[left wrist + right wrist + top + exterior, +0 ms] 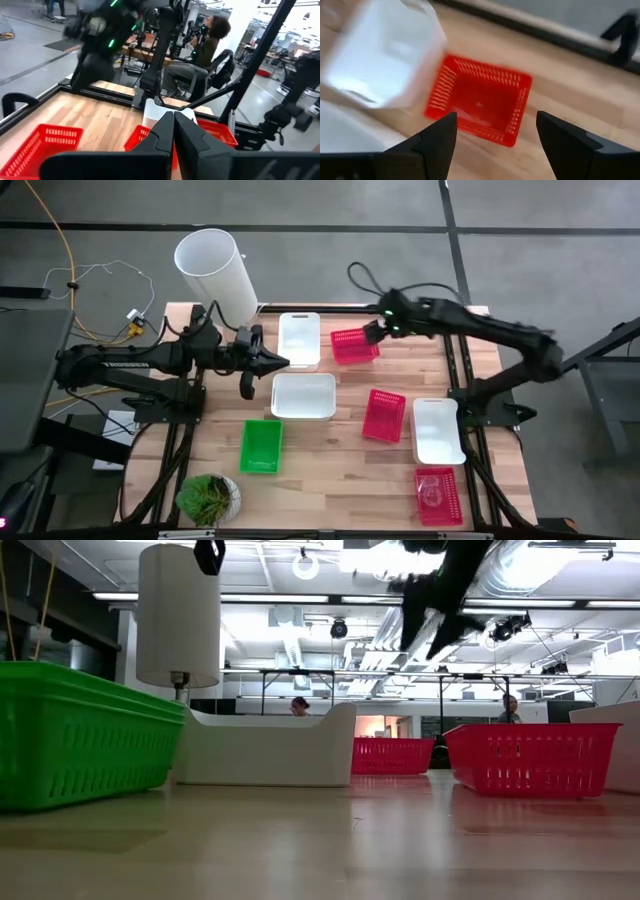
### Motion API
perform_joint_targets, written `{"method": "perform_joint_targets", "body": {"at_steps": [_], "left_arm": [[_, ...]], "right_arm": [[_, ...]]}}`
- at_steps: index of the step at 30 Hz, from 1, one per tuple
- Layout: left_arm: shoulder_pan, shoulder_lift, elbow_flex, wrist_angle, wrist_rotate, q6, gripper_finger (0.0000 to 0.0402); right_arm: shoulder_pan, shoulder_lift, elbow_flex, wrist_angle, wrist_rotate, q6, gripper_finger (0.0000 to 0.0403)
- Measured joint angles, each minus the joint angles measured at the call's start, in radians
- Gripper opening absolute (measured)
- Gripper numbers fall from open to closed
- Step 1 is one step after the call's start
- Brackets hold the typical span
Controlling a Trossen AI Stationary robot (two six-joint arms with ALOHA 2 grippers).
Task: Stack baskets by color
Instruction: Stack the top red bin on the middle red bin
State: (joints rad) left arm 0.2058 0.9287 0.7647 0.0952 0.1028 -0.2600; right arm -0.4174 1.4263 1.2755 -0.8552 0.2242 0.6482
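Observation:
Several baskets rest on their bottoms on the wooden table. Two white baskets (299, 338) (303, 395) sit at the middle and a third (438, 430) at the right. A red basket (354, 345) sits at the far middle, one (384, 415) right of centre, one (438, 493) near the right front corner. A green basket (262, 445) lies front left. My right gripper (495, 135) hangs open above the far red basket (480, 100), slanting down, touching nothing. My left gripper (278, 362) is shut and level above the table, between the two middle white baskets.
A tall white cylinder lamp (215, 270) stands at the far left corner and a small potted plant (208, 498) at the near left corner. Bare wood lies between the green basket and the right-hand baskets. People sit in the room beyond the table.

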Motion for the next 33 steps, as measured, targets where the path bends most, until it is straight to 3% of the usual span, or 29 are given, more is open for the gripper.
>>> {"method": "perform_joint_targets", "body": {"at_steps": [8, 16, 21, 29, 33], "left_arm": [[0.0, 0.0, 0.0, 0.0, -0.021, -0.025, 0.0], [0.0, 0.0, 0.0, 0.0, -0.021, -0.027, 0.0], [0.0, 0.0, 0.0, 0.0, -0.021, -0.028, 0.0], [0.0, 0.0, 0.0, 0.0, -0.021, -0.028, 0.0], [0.0, 0.0, 0.0, 0.0, -0.021, -0.028, 0.0]], "right_arm": [[-0.079, 0.299, 0.0, 0.0, 0.097, -0.019, 0.0259], [-0.117, 0.422, 0.0, 0.045, 0.055, 0.014, 0.025], [-0.137, 0.436, 0.0, 0.066, 0.036, 0.055, 0.0188], [-0.146, 0.436, 0.0, 0.08, 0.016, 0.052, 0.0026], [-0.146, 0.436, 0.0, 0.09, 0.009, 0.051, 0.0013]]}}
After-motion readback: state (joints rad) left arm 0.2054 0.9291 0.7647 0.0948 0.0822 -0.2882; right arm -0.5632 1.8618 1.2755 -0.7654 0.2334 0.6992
